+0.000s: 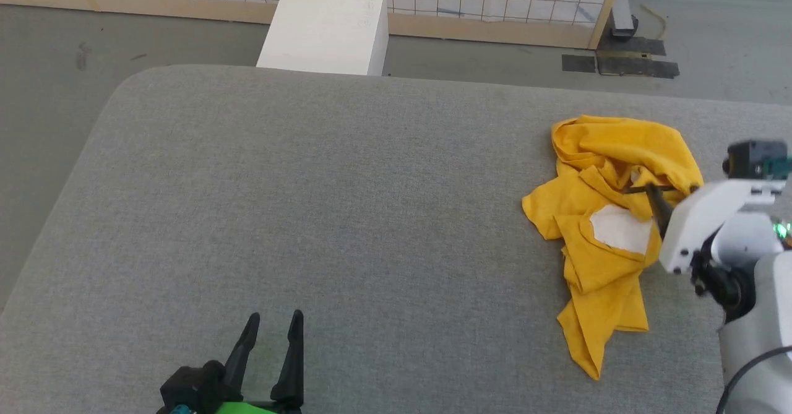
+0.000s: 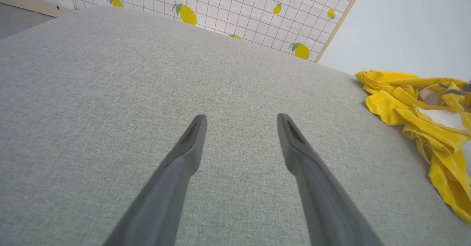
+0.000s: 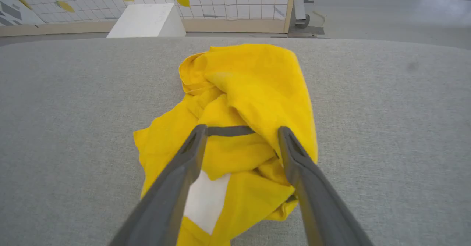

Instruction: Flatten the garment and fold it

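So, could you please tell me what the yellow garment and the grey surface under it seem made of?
The mustard-yellow garment looks like thin, soft, matte fabric, perhaps cotton: it crumples into limp folds. Its white patch seems similar plain cloth. The grey surface looks like padded upholstery: fine woven, flecked texture and rounded corners.

The head camera looks down over the grey cushion [image 1: 309, 185]. Both wrist cameras skim it low, sharing the garment [image 3: 257, 84]: close at the right gripper [image 3: 241, 129], well beside the left gripper [image 2: 241, 116].
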{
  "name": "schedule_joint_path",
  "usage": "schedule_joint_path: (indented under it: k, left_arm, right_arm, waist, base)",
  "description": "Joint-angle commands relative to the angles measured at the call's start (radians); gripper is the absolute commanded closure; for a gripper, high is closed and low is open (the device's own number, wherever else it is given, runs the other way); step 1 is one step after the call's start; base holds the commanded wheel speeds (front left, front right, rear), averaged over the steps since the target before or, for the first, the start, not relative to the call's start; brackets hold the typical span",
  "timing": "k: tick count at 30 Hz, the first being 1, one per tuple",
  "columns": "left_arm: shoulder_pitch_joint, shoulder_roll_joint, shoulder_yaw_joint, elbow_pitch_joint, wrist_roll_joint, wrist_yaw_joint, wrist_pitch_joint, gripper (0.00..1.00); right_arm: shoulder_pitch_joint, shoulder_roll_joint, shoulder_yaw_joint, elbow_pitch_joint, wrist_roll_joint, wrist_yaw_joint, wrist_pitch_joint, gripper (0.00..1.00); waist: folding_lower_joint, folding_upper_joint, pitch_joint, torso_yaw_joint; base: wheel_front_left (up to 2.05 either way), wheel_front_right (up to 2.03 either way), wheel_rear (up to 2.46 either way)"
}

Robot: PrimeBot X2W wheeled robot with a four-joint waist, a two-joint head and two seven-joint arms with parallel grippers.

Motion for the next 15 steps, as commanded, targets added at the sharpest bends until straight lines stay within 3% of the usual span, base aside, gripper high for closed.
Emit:
schedule_joint_path:
  k: [1, 8, 15]
  left_arm:
    - [-0.015, 0.001, 0.003, 0.003, 0.011, -0.005, -0.004, 0.0]
    - [-0.019, -0.007, -0.012, 0.012, 0.011, -0.009, -0.004, 0.0]
    - [-0.04, -0.01, -0.023, 0.024, 0.007, -0.018, -0.004, 0.0]
  right_arm:
    - [-0.002, -0.002, 0.016, -0.045, 0.004, -0.001, 0.015, 0.0]
    - [-0.037, -0.009, 0.153, -0.223, 0.045, -0.001, 0.165, 0.0]
    - [-0.068, -0.019, 0.232, -0.072, 0.012, -0.001, 0.289, 0.0]
  waist:
    - [0.0, 0.0, -0.001, 0.001]
    - [0.0, 0.0, -0.001, 0.023]
    - [0.0, 0.0, 0.023, 0.085]
  base:
    - [0.0, 0.0, 0.0]
    - [0.0, 0.0, 0.0]
    - [0.0, 0.0, 0.0]
